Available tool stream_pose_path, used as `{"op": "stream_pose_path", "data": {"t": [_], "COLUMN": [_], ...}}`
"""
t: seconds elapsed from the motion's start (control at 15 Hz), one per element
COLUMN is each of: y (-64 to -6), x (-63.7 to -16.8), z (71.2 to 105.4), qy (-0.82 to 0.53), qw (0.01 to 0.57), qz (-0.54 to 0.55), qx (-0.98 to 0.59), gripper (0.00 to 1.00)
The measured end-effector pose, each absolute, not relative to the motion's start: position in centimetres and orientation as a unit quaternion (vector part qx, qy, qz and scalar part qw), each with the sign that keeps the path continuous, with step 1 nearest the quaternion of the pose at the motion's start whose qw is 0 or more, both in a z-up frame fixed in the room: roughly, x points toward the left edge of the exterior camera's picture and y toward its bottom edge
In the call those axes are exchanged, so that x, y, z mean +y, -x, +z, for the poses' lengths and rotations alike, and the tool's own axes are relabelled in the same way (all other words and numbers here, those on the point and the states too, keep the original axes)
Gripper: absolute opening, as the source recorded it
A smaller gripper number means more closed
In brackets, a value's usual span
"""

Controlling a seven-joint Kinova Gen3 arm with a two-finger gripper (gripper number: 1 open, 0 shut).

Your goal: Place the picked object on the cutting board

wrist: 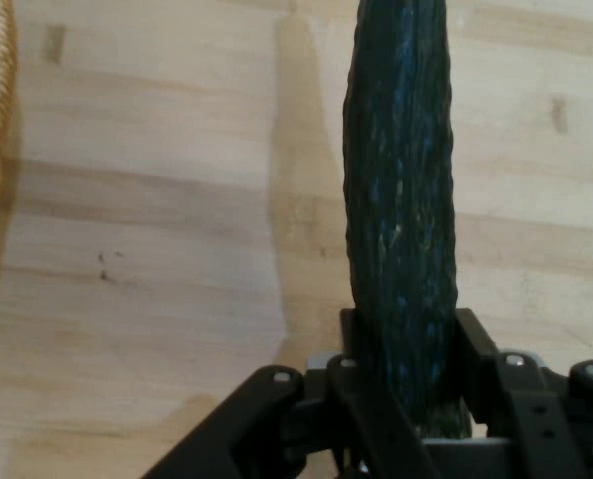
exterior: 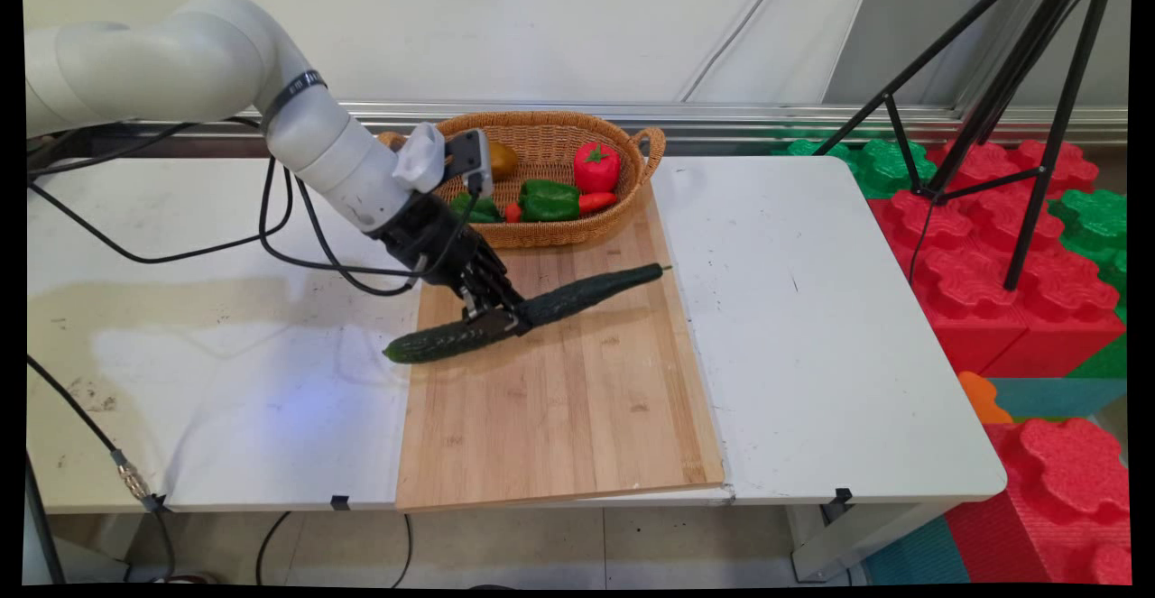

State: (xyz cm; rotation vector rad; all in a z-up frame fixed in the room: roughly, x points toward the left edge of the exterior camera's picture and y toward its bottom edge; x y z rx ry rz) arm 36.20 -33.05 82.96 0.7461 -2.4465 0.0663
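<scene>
A long dark green cucumber (exterior: 591, 290) lies slantwise over the wooden cutting board (exterior: 559, 418), its left end reaching past the board's left edge. My gripper (exterior: 494, 314) is shut on the cucumber near its middle. In the hand view the cucumber (wrist: 401, 180) runs up from between the two black fingers (wrist: 473, 339), which press on its sides. Its shadow falls a little apart on the board (wrist: 157, 299), so it seems to hang just above the wood.
A wicker basket (exterior: 651, 142) stands at the board's far end with a red pepper (exterior: 595, 167), a green pepper (exterior: 548, 199) and other vegetables. A black tripod (exterior: 1020, 84) and red and green foam blocks (exterior: 984, 246) stand beyond the table's right edge. Black cables (exterior: 271, 255) trail at the left.
</scene>
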Motion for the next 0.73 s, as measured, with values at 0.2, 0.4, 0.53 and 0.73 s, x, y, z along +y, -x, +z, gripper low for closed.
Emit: {"op": "stream_pose_path", "data": {"t": [0.2, 0.4, 0.53, 0.73], "y": [-35.7, -35.2, -35.0, -34.7], "x": [-33.0, -33.5, -33.8, -34.1], "z": [82.1, 81.5, 81.3, 81.1], "qy": [-0.279, -0.278, -0.276, -0.274], "qw": [0.283, 0.280, 0.279, 0.279], "qz": [0.024, 0.026, 0.027, 0.029], "qx": [-0.917, -0.919, -0.919, -0.920], "gripper": [0.00, 1.00, 1.00, 1.00]}}
